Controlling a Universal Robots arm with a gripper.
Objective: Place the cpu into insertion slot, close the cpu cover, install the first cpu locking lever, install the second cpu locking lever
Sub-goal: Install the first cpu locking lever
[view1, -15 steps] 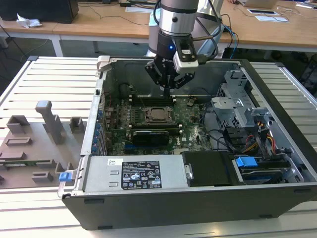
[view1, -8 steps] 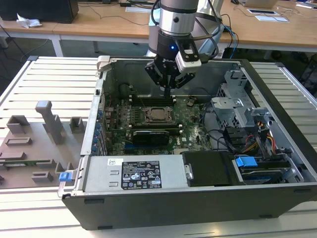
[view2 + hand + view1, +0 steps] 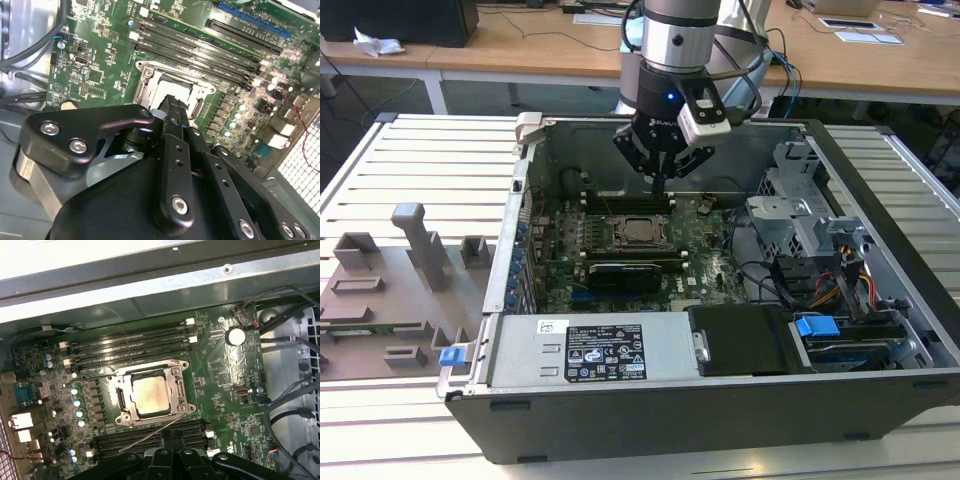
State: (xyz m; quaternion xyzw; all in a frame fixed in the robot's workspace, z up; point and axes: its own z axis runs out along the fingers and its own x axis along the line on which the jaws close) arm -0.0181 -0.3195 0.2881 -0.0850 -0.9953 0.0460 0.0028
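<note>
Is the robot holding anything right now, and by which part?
Nothing that shows: the end effector hovers above the motherboard, shut and empty, while the cpu lies under the cpu cover.

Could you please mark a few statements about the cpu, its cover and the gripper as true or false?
1. The cpu lies in the insertion slot. True.
2. The cpu cover stands upright. False: it lies flat around the cpu.
3. The gripper holds the cpu. False: it hangs over the motherboard, holding nothing.
4. The computer case is open on top. True.
5. The grey fixtures sit on the exterior view's right of the case. False: they sit on its left.
</note>
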